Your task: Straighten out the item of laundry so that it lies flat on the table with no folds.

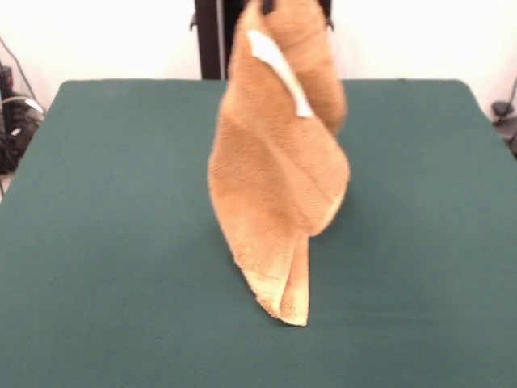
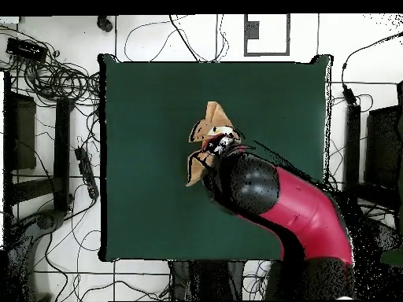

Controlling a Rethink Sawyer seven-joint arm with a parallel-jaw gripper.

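The orange-tan towel [image 1: 275, 186] hangs bunched and twisted from my gripper [image 1: 268, 5], of which only dark bits show at the top edge. Its white label [image 1: 279, 69] faces the camera near the top. Its lower tip [image 1: 292, 315] reaches down to the dark green table [image 1: 105, 242]; I cannot tell if it touches. In the overhead view the towel [image 2: 211, 126] shows around the gripper [image 2: 221, 145] near the table's middle [image 2: 149, 110], partly hidden by the red and black arm [image 2: 291, 204]. The gripper is shut on the towel's upper part.
The arm reaches in from the bottom right of the overhead view over the table's near edge. Cables and dark equipment [image 2: 47, 79] lie on the floor around the table. The black pedestal [image 1: 210, 40] stands behind the far edge.
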